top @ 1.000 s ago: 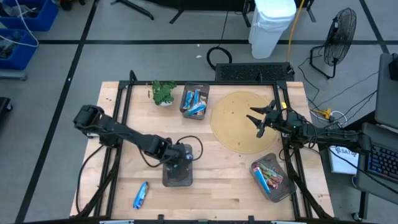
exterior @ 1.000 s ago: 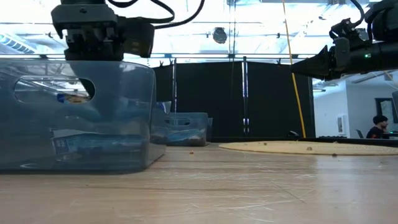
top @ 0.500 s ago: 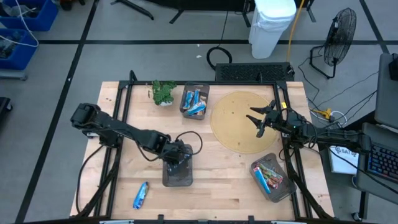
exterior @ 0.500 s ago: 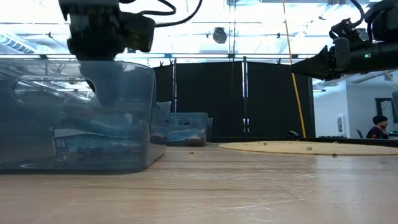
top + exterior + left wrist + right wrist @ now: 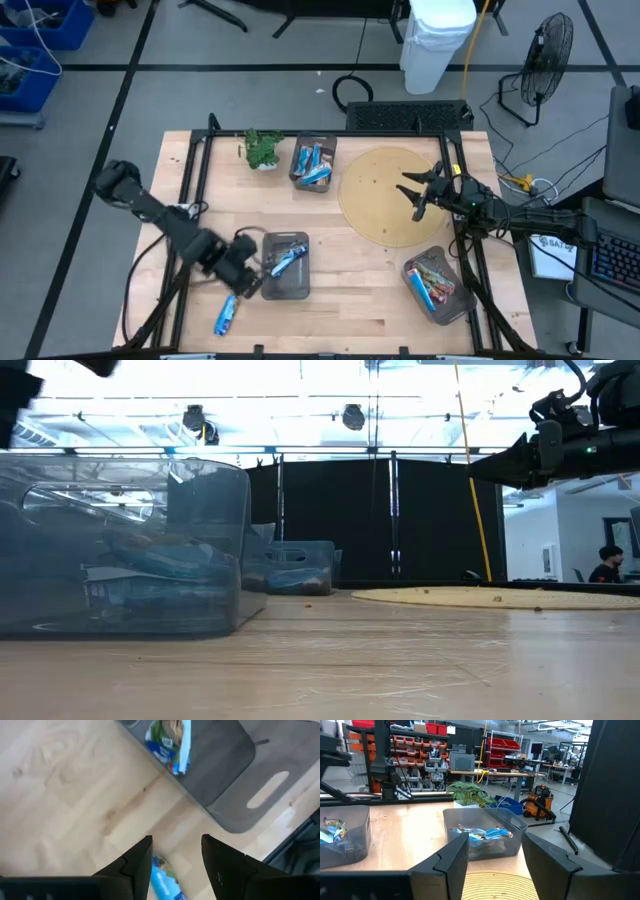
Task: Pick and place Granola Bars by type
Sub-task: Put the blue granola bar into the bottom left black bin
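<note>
Left claw (image 5: 247, 283) sits lower left of centre in the high view, just left of the near bin (image 5: 286, 290); fingers (image 5: 140, 860) parted, nothing between them; in the left wrist view the gap frames bare table (image 5: 65, 800) and the end of a blue bar (image 5: 162, 882) lying loose on the wood; same loose blue bar (image 5: 226, 313) shows in the high view at lower left, just below the claw, apart from the bin.

Near bin: one bar (image 5: 288, 261) with blue wrapper lies slanted across its upper rim area in the high view; the left wrist view shows it as a green-and-blue wrapper (image 5: 172, 742) inside the grey bin (image 5: 225, 780), near one wall; in the low view the bin (image 5: 120, 550) fills the left of the frame, blue wrappers dimly visible through its wall.

Right claw (image 5: 412, 193) hangs over the round mat (image 5: 375, 200) at right of centre, fingers (image 5: 451, 857) apart, empty; its wrist view looks across the mat toward the far bin (image 5: 485, 837).

Far bin (image 5: 313, 163), upper centre, holds several blue bars; plant (image 5: 263, 148) just left of it; third bin (image 5: 438, 284), lower right, holds reddish and tan bars plus one blue; low view shows a person (image 5: 606, 565) seated at far right, beyond the table.
</note>
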